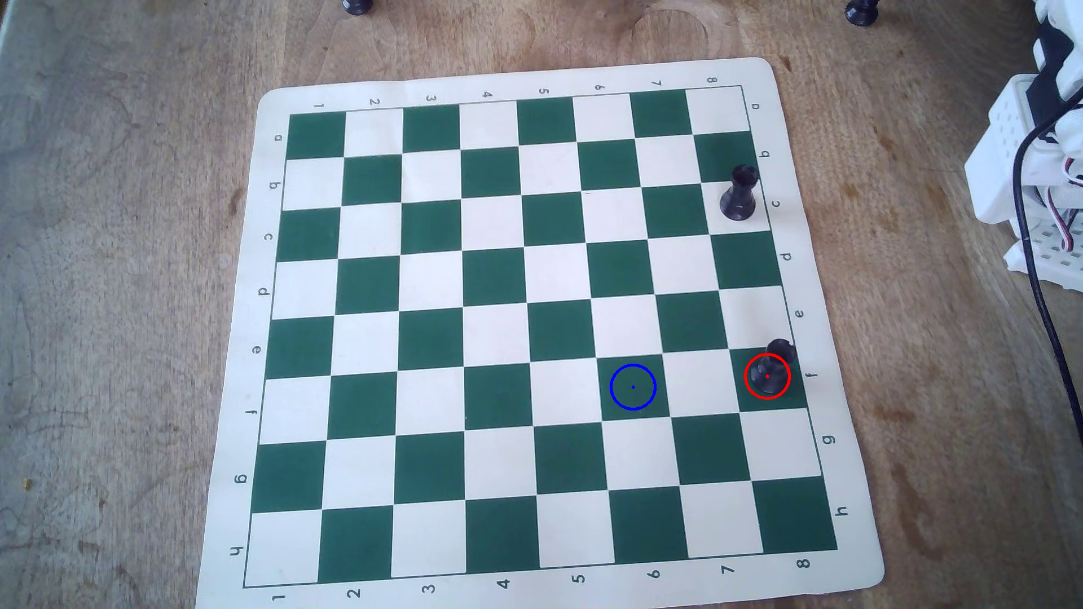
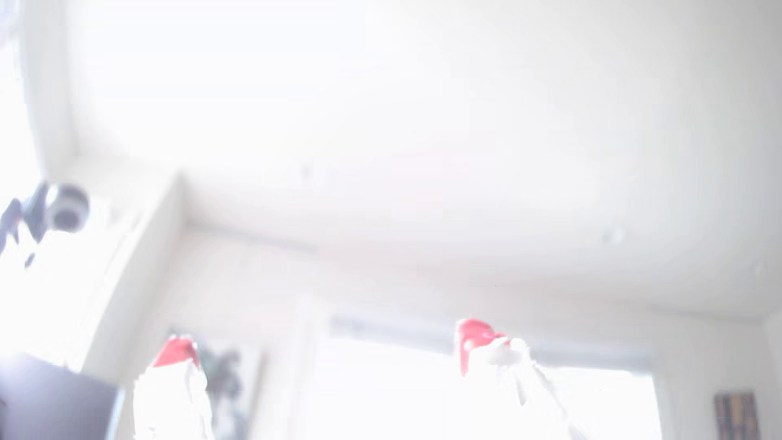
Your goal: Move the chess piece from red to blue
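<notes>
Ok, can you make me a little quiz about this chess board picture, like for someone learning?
1. True or false: the rook inside the red ring stands on a white square.
2. How many black rooks stand on the chess mat: A one, B two, C three?
3. In the wrist view, are the gripper fingertips together or apart?

Key:
1. False. That rook stands on a green square by the letter f.
2. B. The other rook stands by the letter c on the same side.
3. Apart, with nothing between them; the camera looks up at the room, far from the empty blue ring.
</notes>
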Motion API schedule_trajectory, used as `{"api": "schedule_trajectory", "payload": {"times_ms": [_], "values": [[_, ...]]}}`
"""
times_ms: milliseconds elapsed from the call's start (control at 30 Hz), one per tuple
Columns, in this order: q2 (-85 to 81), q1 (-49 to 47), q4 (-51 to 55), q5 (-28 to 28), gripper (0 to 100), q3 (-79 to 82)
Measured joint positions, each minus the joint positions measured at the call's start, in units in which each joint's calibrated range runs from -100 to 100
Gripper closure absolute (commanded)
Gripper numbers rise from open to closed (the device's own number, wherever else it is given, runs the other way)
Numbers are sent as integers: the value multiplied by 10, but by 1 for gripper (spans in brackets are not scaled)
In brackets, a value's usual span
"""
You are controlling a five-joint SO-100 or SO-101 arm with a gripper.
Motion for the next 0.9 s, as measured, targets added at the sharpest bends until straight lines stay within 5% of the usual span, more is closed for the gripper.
{"api": "schedule_trajectory", "payload": {"times_ms": [133,333,533,900], "values": [[1,21,127,-21,64,-41],[1,60,577,-65,63,-327],[1,67,924,-68,62,-409],[1,-4,1218,-78,69,-411]]}}
